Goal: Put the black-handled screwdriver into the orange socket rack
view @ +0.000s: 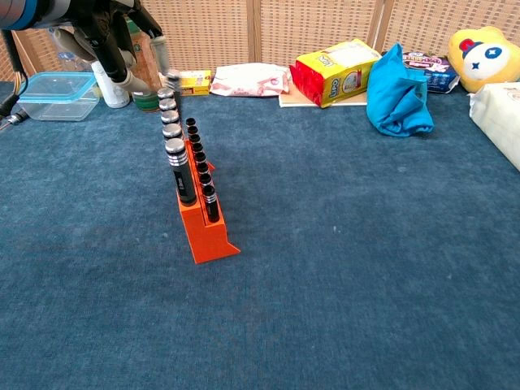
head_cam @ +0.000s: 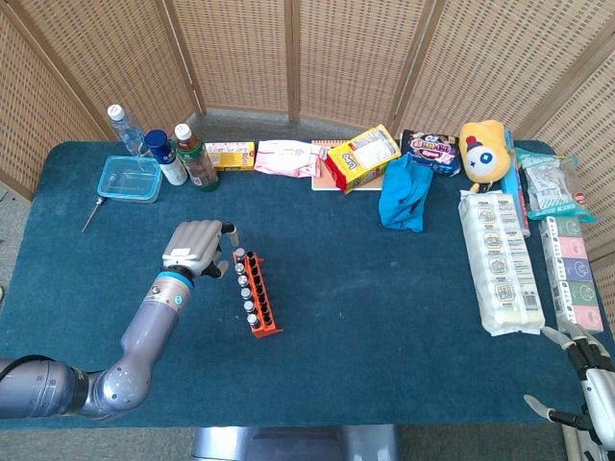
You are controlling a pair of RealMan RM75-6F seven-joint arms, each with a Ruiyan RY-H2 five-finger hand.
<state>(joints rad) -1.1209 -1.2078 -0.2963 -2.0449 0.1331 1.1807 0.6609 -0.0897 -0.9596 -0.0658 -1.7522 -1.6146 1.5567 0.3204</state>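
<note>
Hovering just left of the orange socket rack [head_cam: 258, 305], my left hand [head_cam: 195, 249] has fingers apart, holding nothing; black-handled screwdrivers [view: 180, 171] stand upright in the rack beside it.

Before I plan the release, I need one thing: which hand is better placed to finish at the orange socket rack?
Left. The left hand hangs at the far end of the orange plastic socket rack, beside its black-handled tools. The right hand sits at the table's near right corner, far from the rack.
</note>
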